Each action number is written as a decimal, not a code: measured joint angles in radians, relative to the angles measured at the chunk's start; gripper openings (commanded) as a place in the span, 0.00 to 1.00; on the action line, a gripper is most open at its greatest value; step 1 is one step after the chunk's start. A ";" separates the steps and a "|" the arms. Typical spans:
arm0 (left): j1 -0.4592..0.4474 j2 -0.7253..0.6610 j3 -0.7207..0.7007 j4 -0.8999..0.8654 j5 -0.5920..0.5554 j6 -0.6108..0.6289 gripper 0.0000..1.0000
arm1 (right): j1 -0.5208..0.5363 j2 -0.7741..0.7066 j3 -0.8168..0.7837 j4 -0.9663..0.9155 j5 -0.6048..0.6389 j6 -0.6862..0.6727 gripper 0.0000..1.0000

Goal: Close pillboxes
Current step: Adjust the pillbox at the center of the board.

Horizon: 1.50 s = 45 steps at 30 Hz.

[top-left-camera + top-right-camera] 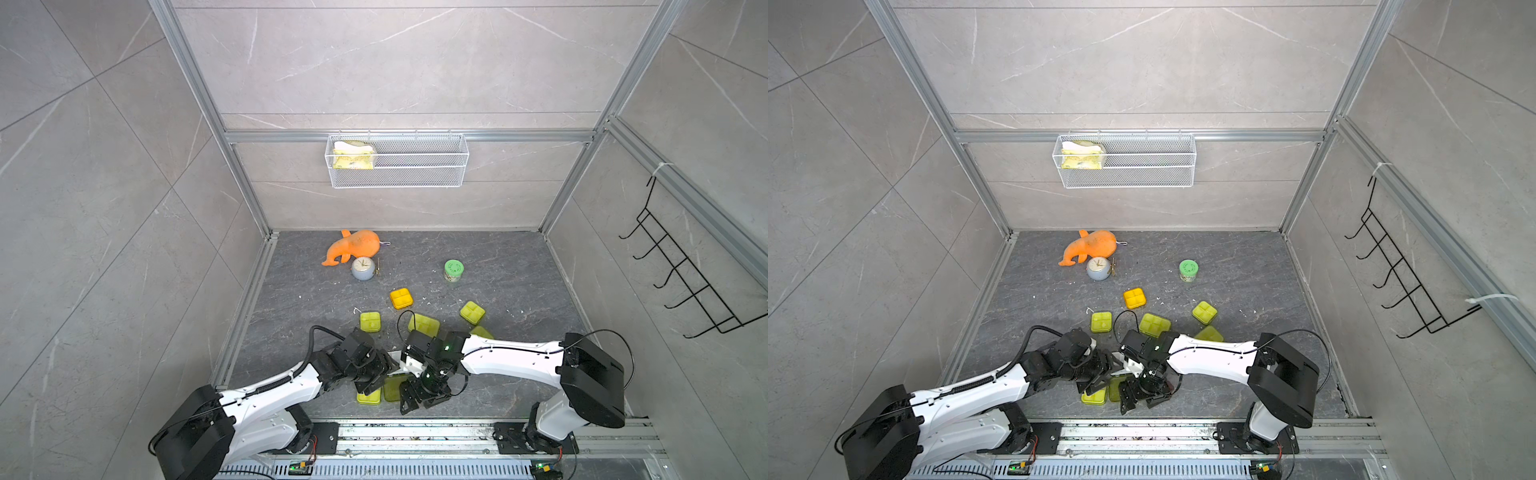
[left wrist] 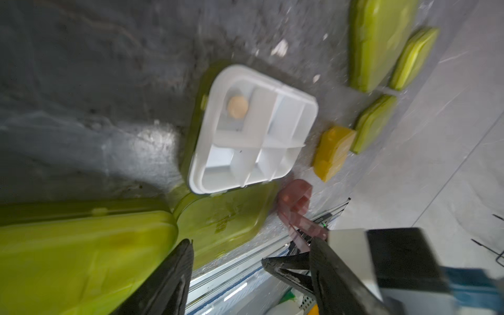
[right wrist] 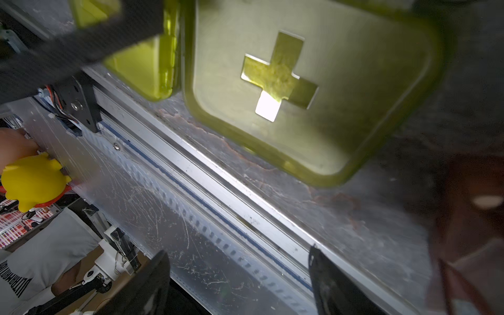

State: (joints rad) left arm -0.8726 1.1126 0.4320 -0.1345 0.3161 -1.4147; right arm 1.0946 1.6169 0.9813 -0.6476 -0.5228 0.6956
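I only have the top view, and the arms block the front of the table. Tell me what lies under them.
Observer: An open pillbox; the left wrist view shows its white cells uncovered.
Operator: Report the contents.
Observer: One round tan pill sits in one cell; the other cells look empty.
Operator: Check both end effectors.
Observer: The wrist views show the left end effector and the right end effector open, holding nothing.
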 measured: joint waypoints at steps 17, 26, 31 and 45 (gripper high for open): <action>-0.015 -0.086 -0.084 0.020 -0.014 -0.034 0.71 | 0.000 0.011 -0.002 0.052 0.000 -0.019 0.82; -0.013 -0.266 -0.133 -0.051 -0.077 -0.058 0.74 | 0.000 0.031 -0.015 0.082 -0.001 -0.018 0.82; 0.003 -0.315 -0.146 -0.067 -0.099 -0.066 0.74 | 0.000 0.055 -0.015 0.095 -0.001 -0.018 0.82; 0.126 -0.154 -0.130 0.002 -0.078 -0.035 0.74 | -0.021 0.143 0.091 0.031 0.060 -0.033 0.83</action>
State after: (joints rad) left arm -0.7467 0.9585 0.3019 -0.1322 0.2379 -1.4494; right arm 1.0740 1.7603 1.0725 -0.6163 -0.4633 0.6628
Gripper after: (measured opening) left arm 0.739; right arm 0.830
